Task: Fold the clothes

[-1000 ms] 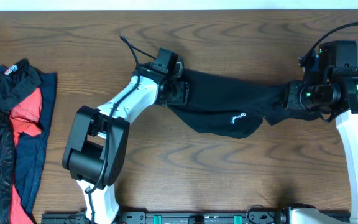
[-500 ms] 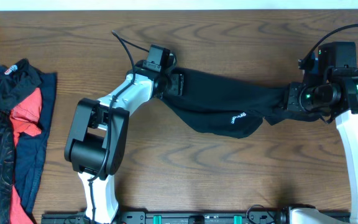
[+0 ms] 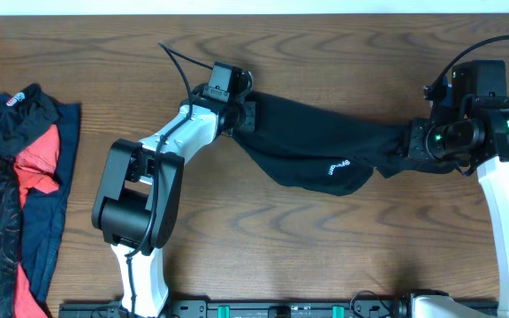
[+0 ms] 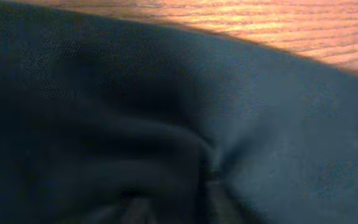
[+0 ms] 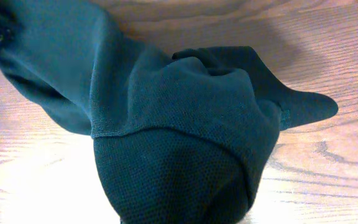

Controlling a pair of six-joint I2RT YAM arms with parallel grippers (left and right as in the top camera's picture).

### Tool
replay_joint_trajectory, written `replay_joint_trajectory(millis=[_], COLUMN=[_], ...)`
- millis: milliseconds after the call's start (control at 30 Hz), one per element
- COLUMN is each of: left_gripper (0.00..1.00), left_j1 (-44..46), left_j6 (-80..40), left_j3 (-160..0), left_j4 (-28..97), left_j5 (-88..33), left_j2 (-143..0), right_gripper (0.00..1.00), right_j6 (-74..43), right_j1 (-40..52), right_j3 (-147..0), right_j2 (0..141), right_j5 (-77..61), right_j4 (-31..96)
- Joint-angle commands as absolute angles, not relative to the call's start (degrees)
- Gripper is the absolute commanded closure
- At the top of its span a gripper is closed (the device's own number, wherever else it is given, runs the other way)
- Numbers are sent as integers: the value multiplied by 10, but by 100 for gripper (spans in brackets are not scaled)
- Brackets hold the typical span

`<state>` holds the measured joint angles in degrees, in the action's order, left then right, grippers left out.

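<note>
Spreading step: black shirt [image 3: 316, 146] clamped in left hand [image 3: 253, 117] and right hand [image 3: 406, 146], strung between. Next: lift left hand's end.

A broad wooden table [image 3: 325, 256] fills nearly everything in sight, dark brown with bold, wavy grain running left to right. Along its far edge lies a narrow pale strip [image 3: 237, 5], too thin to tell whether it is wall or floor. At the near edge sits a black rail [image 3: 263, 309] with small green parts. Bright light glares off the wood [image 5: 36, 180], washing it almost white there.
</note>
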<state>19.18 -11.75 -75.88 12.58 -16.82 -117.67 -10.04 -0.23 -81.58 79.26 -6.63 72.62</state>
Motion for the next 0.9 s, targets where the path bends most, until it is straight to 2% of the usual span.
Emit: replay_joint_trajectory(millis=[0,400,667,867], left_gripper=[94,94,94,94], left_j1=[190,190,190,190], left_j6=[-110,-114,-92,-86], left_j3=[-761,-780,-780,-780], left_j4=[110,115,171,250], left_j5=[-176,-176,-162,-86], left_j2=[-1179,-1118,-978,-861], right_gripper=[99,99,99,99], right_j6=[-107,-107,-107,-107], right_j1=[1,1,1,1], right_j3=[-824,-824,-824,-824], right_j2=[791,791,791,791], right_j5=[-69,-69,-38,11], right_j4=[728,726,694,657])
